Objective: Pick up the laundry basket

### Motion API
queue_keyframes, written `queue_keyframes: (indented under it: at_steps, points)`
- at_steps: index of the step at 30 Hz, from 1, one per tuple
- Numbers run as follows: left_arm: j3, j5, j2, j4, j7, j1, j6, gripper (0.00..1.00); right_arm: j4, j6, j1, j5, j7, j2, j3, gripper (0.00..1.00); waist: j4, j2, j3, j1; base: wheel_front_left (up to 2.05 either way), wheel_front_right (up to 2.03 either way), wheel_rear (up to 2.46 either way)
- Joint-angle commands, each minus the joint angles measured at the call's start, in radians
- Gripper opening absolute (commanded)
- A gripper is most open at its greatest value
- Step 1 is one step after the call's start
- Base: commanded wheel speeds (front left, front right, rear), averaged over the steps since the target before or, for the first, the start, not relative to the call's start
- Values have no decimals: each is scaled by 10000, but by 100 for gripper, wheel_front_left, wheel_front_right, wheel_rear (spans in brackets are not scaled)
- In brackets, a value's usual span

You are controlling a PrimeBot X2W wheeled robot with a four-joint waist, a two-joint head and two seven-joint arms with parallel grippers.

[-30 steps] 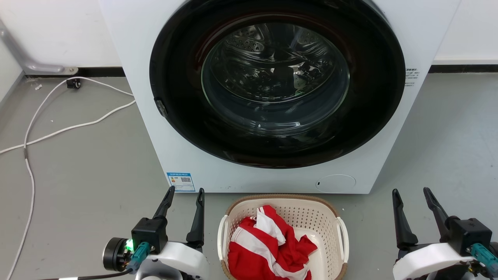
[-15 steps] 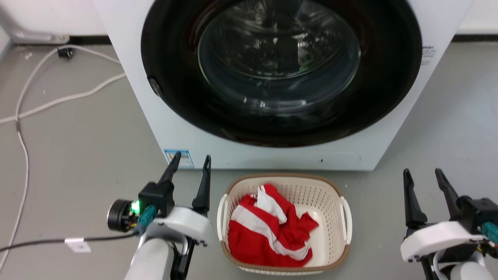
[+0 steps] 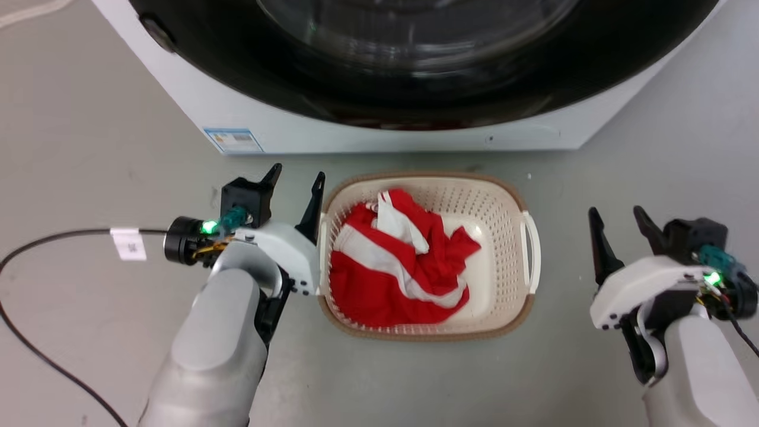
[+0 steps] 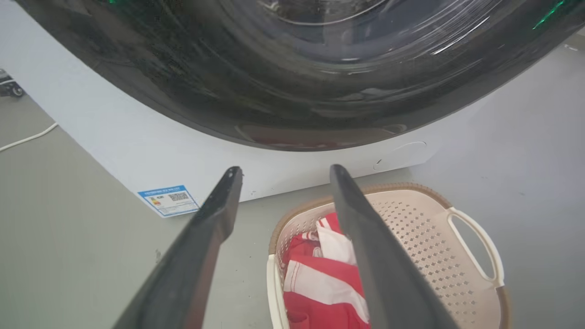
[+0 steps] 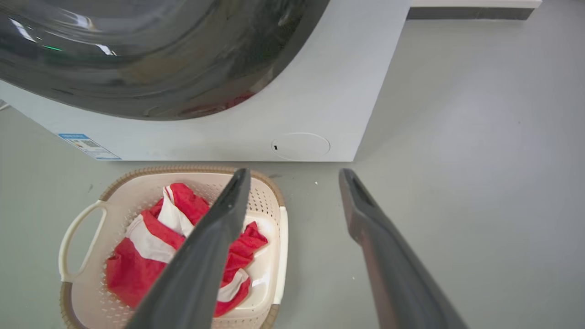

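The laundry basket is cream with a brown rim and stands on the grey floor just in front of the washer. A red and white cloth lies crumpled inside it. My left gripper is open, and its inner finger is right beside the basket's left rim, above the left handle. My right gripper is open too, a short gap to the right of the white right handle. The left wrist view has the left gripper at the basket's left side. The right wrist view has the right gripper beside the basket.
The white washer with its dark round door rises directly behind the basket. A black cable with a white tag runs over the floor to my left arm. Grey floor spreads to both sides and in front.
The head camera has tipped down and closer, so the basket shows higher in the picture. My left gripper has come in against the basket's left side. Both grippers stay open.
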Motion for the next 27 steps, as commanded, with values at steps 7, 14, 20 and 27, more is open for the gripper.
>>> queue_keyframes:
  at_steps: [7,14,20,27]
  points:
    - [-422,-467,260,1910,562,-1457,-140,100,1974,-3,-1620,652,417,-203,907,100,-442,-1,2119,-2,0,0,0]
    - [-1323,-1226,433,3226,1228,-2318,-161,100,3752,-3,-2906,1219,488,-211,1659,100,-605,-1,3083,-2,0,0,0]
    - [-1976,-2046,751,3949,1782,-3022,-164,100,5033,-3,-3932,1639,447,-160,2331,100,-699,-1,3758,-2,0,0,0]
    - [-2346,-2707,1040,4593,2284,-3863,-166,100,6179,-3,-4981,2207,315,-104,3035,100,-746,-1,4324,-2,0,0,0]
